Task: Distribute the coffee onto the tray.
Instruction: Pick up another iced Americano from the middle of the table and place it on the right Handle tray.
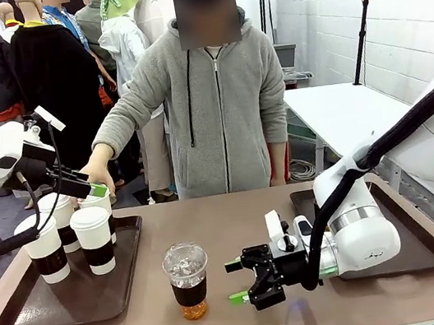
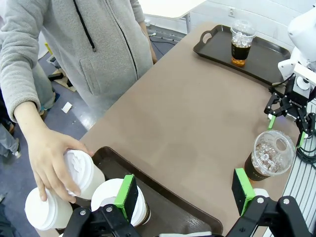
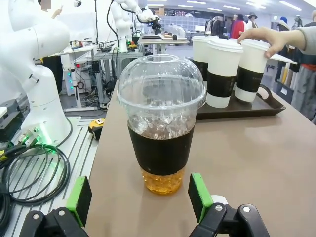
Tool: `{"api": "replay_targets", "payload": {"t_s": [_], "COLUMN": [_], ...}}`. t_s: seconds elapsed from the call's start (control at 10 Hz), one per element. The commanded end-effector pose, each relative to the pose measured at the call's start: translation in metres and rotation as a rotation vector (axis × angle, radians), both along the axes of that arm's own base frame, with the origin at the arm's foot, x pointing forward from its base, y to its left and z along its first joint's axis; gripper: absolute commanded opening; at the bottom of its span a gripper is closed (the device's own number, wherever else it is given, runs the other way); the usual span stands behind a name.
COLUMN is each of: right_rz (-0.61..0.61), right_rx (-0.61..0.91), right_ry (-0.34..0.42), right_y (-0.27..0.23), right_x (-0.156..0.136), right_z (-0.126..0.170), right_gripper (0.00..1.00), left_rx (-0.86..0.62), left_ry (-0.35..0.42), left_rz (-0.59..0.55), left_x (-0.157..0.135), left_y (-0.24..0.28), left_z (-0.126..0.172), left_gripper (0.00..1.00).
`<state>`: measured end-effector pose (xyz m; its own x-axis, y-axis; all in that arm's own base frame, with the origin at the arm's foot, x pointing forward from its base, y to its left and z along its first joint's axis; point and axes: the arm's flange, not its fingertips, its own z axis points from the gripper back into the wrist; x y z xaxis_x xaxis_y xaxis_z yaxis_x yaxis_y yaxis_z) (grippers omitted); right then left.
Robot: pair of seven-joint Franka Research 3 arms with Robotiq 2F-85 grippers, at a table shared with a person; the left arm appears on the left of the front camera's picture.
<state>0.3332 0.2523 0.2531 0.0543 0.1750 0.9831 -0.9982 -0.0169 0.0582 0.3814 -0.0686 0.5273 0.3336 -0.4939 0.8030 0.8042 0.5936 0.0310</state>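
Note:
On the bare table stands a clear dome-lidded iced coffee (image 1: 188,280) (image 3: 160,128) (image 2: 269,155). My right gripper (image 1: 238,281) (image 3: 139,197) is open, low on the table, its pads pointing at the cup's base but short of it. A second iced coffee (image 2: 240,42) stands on the right tray (image 2: 212,49). Several white lidded cups with black sleeves (image 1: 92,240) (image 3: 222,71) stand on the left tray (image 1: 26,315). The person's hand (image 1: 98,176) (image 2: 47,158) holds one of them (image 2: 84,173) at the tray's far edge. My left gripper (image 1: 92,186) (image 2: 185,190) hangs open above these cups.
The right tray (image 1: 420,258) lies under my right arm at the table's right end. Brown tabletop (image 2: 197,113) stretches between the two trays. The person in a grey hoodie (image 1: 220,103) stands at the far side. Cables and a tape measure (image 3: 96,127) lie off the table's near edge.

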Motion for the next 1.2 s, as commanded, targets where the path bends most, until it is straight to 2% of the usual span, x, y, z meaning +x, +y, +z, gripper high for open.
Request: {"api": "replay_targets", "payload": {"t_s": [0.0, 0.6, 1.1], "right_rz": [-0.041, -0.059, -0.037], "right_rx": [-0.008, 0.005, -0.004], "right_ry": [-0.046, -0.014, 0.002], "right_y": [0.016, 0.037, 0.044], "right_x": [-0.002, 0.020, 0.026], "right_z": [-0.012, -0.022, -0.026], "right_gripper": [1.00, 1.00, 1.00], "left_rx": [-0.004, -0.004, -0.004], "left_ry": [-0.009, -0.009, -0.009], "left_rz": [-0.025, -0.025, -0.025], "left_x": [0.003, 0.003, 0.003], "left_y": [0.002, 0.002, 0.002], "left_z": [-0.003, -0.003, -0.003], "left_gripper": [1.00, 1.00, 1.00]}}
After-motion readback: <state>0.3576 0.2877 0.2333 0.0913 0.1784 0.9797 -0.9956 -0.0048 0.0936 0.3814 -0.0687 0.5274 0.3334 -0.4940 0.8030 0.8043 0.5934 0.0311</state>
